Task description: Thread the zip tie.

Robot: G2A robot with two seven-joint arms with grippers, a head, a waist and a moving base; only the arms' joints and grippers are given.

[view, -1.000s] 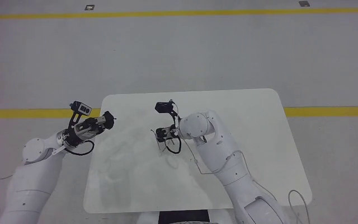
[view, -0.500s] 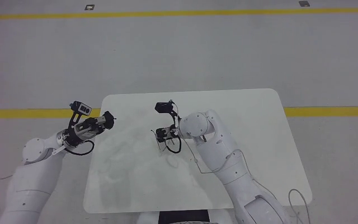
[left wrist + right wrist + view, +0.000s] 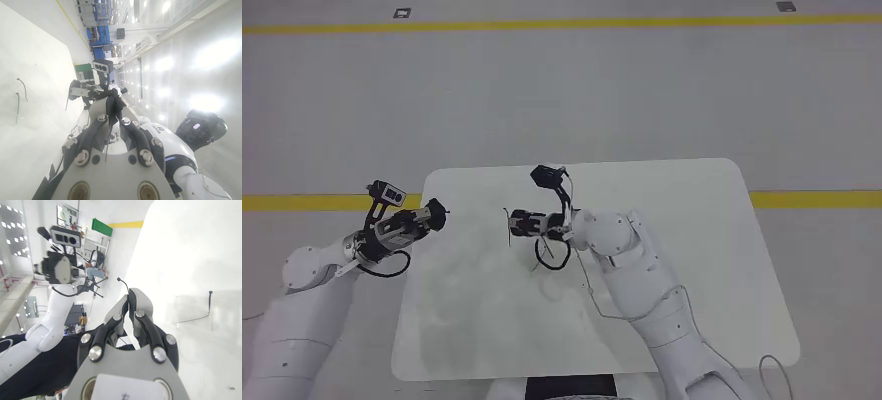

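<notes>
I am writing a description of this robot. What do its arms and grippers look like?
The left arm and right arm have smooth white rounded shells. The left gripper and right gripper are grey metal plates with black link bars, silver bolts and black pads. Each wrist carries a black camera.

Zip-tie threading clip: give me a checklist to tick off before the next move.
1. Right claw grips the zip tie: ok, shut on it near the head.
2. Left claw ready: cannot tell; shut, but what it holds is unclear.
3. Claws near enough to thread: not ok, the left one sits at the table edge, apart from the right.
4. Spare ties out of the way: ok, flat on the table, apart from both claws.
</notes>
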